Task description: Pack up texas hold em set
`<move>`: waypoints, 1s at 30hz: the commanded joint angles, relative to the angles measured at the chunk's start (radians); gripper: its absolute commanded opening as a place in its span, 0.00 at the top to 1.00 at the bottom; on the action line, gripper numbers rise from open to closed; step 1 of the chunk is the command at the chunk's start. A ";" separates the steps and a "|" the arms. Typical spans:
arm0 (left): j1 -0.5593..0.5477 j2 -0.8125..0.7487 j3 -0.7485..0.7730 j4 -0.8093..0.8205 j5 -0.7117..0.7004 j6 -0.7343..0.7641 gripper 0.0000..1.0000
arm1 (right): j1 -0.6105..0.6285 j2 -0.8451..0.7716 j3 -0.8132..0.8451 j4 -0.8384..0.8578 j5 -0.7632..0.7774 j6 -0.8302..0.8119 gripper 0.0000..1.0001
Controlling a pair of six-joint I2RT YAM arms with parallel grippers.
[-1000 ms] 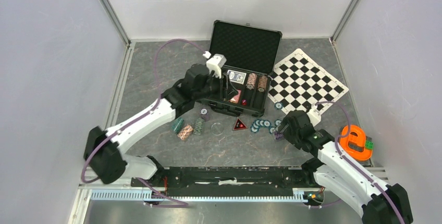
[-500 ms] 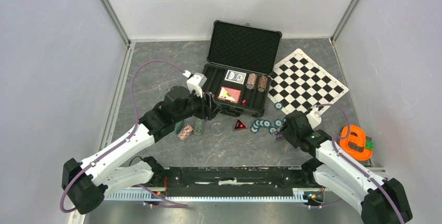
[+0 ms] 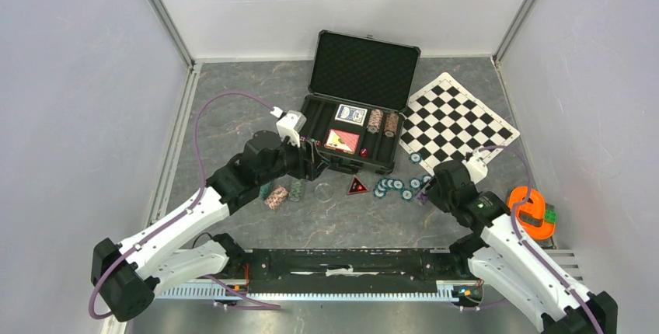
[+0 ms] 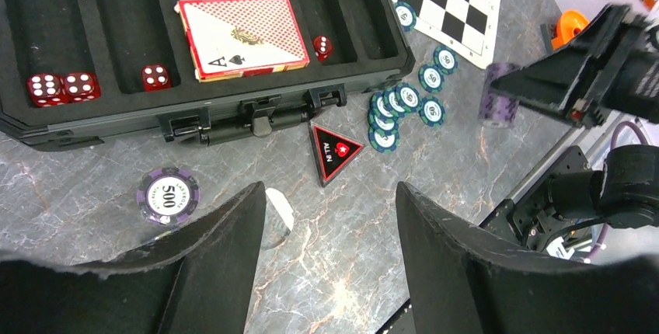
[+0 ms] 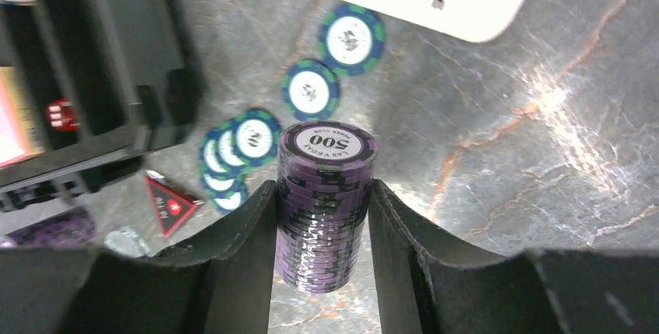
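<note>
The bench [image 3: 233, 109] is a grey surface with a marble pattern, closed on three sides by plain pale walls [image 3: 78, 78]. A chequered mat [image 3: 458, 120] lies at the far right, and an orange piece [image 3: 528, 210] lies near the right edge.

The black case [image 3: 364, 70] stands open at the far middle of the bench, its lid upright and lined with dark foam. Inside lie a blue deck [image 3: 351, 115], a red deck [image 4: 242, 35] with the ace of spades on it, red dice [image 4: 61, 87] in the left compartments, and brownish chips [image 3: 376, 120] in rows at the right. In front of the case, on the bench, there are teal chips [image 4: 400, 105] scattered, a triangular "ALL IN" marker [image 4: 332, 151] and a standing stack of purple chips [image 4: 168, 196]. Short rolls of pink and teal chips [image 3: 276, 196] lie beside the left arm.

The left claw [image 4: 330, 190] is released, with nothing between its fingers, and it hangs above the bench just before the case. The right claw [image 5: 322, 186] is clenched on another stack of purple chips [image 5: 325, 202], near the teal chips.
</note>
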 commanded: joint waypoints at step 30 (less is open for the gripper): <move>-0.052 0.165 0.026 0.337 0.220 -0.106 0.00 | 0.000 0.185 0.162 0.908 -0.538 -0.407 0.74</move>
